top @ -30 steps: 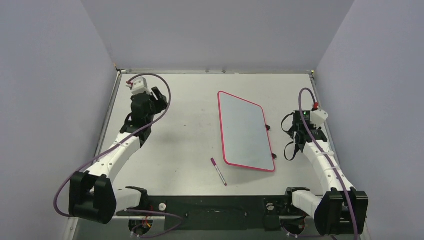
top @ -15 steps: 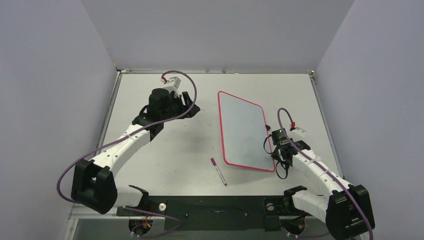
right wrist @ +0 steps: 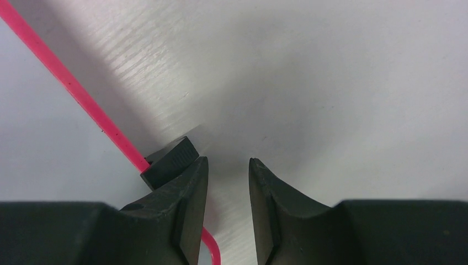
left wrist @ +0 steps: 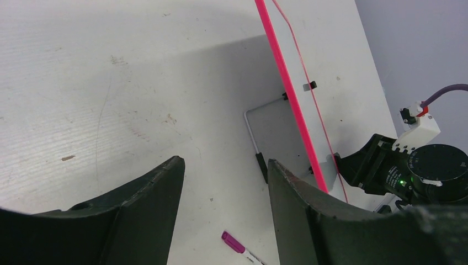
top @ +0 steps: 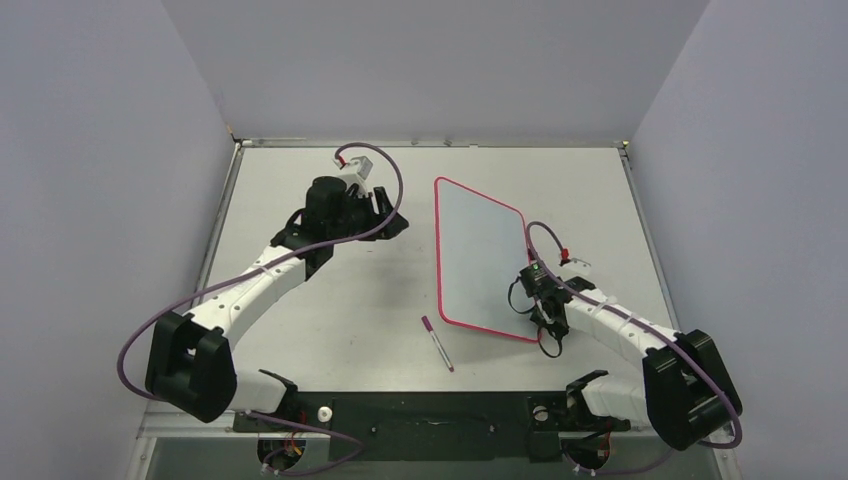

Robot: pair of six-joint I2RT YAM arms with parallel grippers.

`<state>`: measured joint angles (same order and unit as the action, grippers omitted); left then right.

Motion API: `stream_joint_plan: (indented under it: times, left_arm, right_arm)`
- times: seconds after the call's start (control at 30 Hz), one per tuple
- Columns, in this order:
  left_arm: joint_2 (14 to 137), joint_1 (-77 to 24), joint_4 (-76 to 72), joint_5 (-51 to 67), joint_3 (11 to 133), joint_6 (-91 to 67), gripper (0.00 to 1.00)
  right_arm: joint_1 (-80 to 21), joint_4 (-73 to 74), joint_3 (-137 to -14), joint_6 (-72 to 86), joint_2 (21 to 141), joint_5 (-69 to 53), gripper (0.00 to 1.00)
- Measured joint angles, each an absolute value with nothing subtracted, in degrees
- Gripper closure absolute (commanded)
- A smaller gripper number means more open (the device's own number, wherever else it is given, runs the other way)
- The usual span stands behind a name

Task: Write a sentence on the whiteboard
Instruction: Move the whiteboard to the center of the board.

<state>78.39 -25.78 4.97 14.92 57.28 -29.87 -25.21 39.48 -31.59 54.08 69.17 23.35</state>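
Both arms have swung inward. Top view: right tool [top: 543, 318] now sits at the near right corner of the flat white rectangular whiteboard with red-pink rim [top: 480, 255], right of centre on the grey surface [top: 340, 300]; left tool [top: 388, 218] faces its left edge. Left wrist: fingers wide apart, empty; purple-capped marker pen [left wrist: 234, 243] below. Right wrist: fingers narrowly apart, nothing between; small black clip [right wrist: 168, 160] just beside one.
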Motion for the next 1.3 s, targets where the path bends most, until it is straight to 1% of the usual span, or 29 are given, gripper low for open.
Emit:
stream_joint_plan:
  times: [0.33,0.47,0.73,0.93,1.3]
  left_arm:
    - [74.96,-25.78,8.14,12.82,57.28,-28.99,0.46]
    - [73.14,-25.34,10.26,11.51,57.47,-27.92,0.46]
    - [68.47,-23.59,17.15,2.68,59.18,-26.46,0.4]
    - [64.36,-22.92,20.64,-2.92,59.88,-25.91,0.39]
    - [59.79,-22.37,24.56,-6.81,59.96,-24.99,0.39]
  right_arm:
    - [-30.5,36.77,-35.16,54.74,73.71,22.31,0.69]
    - [-32.99,34.22,-38.02,54.41,77.91,20.6,0.69]
    - [-38.44,27.35,-43.53,53.08,85.8,15.4,0.69]
    - [-41.19,24.43,-47.64,52.53,90.26,13.13,0.69]
    - [-46.7,20.03,-55.64,50.54,97.97,9.17,0.7]
